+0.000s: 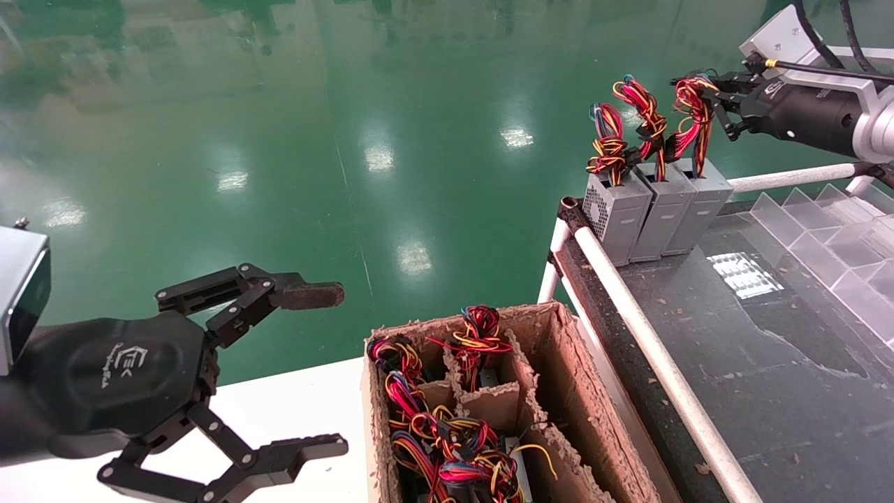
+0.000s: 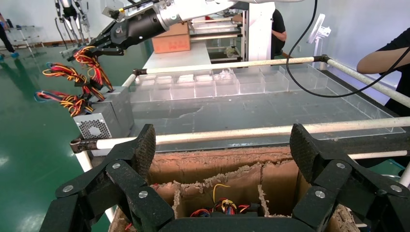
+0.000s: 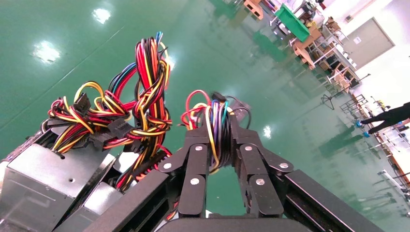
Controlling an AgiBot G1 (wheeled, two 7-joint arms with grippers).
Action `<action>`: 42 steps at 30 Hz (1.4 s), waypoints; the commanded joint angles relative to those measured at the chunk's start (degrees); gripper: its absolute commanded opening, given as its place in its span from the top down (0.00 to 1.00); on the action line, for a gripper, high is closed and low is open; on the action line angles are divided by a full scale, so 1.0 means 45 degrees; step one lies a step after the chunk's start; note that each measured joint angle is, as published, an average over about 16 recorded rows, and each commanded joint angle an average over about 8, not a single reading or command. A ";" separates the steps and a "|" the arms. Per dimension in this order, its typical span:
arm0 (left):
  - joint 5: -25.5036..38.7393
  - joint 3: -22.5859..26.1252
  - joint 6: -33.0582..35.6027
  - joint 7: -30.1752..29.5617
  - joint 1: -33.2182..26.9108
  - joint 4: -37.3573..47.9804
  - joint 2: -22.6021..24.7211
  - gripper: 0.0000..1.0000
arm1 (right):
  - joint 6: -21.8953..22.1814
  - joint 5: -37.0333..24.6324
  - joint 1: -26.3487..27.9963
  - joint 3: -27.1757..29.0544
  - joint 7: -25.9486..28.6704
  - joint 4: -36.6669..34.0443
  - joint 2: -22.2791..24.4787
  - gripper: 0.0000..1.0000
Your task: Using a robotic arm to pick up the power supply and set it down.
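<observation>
Pinching the wire bundle between closed fingers, the right gripper holds the top of the power supply, which stands on the dark table at its far corner, rightmost in a touching row of three; only the right wrist view shows this grip up close. Left gripper hovers with fingers spread beside the cardboard box of wired units; the left wrist view adds clear trays.

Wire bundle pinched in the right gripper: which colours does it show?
Red, yellow, orange and blue wire bundle, clearest in the right wrist view.
</observation>
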 commanded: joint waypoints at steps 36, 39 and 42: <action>-0.0009 0.0011 -0.0006 0.0008 -0.0001 0.0008 -0.0005 0.00 | -0.2665 0.2281 0.0760 0.1232 0.2207 0.1374 0.1542 0.00; -0.0009 0.0012 -0.0005 0.0009 -0.0002 0.0009 -0.0005 0.00 | -0.3034 0.2651 0.0140 0.1266 0.2546 0.2185 0.1772 0.00; -0.0009 0.0014 -0.0005 0.0009 -0.0002 0.0010 -0.0005 0.00 | -0.3402 0.3020 -0.0480 0.1299 0.2884 0.2995 0.2002 0.00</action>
